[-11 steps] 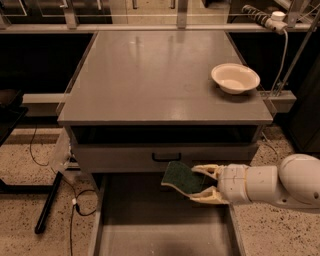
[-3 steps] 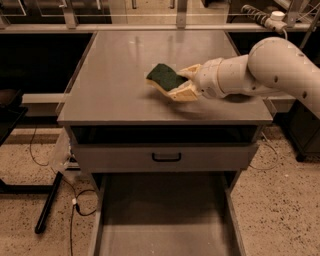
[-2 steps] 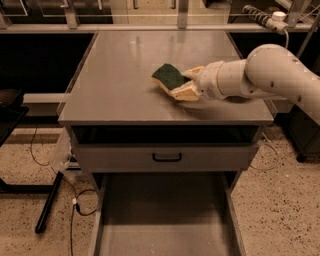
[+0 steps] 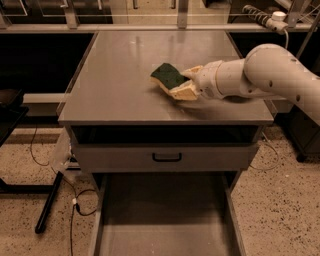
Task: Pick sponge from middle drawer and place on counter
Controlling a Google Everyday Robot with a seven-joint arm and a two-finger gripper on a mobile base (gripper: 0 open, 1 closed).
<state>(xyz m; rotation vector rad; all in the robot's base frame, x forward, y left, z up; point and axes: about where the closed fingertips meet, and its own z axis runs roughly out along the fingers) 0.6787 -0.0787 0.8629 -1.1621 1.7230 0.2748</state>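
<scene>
The sponge [image 4: 167,75], dark green on top with tan foam below, is over the middle right of the counter [image 4: 120,80], at or just above its surface. My gripper [image 4: 179,83] reaches in from the right and is opening around the sponge, with tan fingers [image 4: 184,92] on its right end. The middle drawer [image 4: 165,220] is pulled out below the cabinet, and its grey floor is bare.
A closed grey drawer front with a small black handle [image 4: 166,157] sits under the counter. My white arm [image 4: 270,70] covers the counter's right side. A black stand [image 4: 47,207] and cables lie on the floor at the left. A power strip [image 4: 260,15] hangs at the back right.
The gripper carried the sponge up out of the drawer and over the counter. It is now still and opening around the sponge.
</scene>
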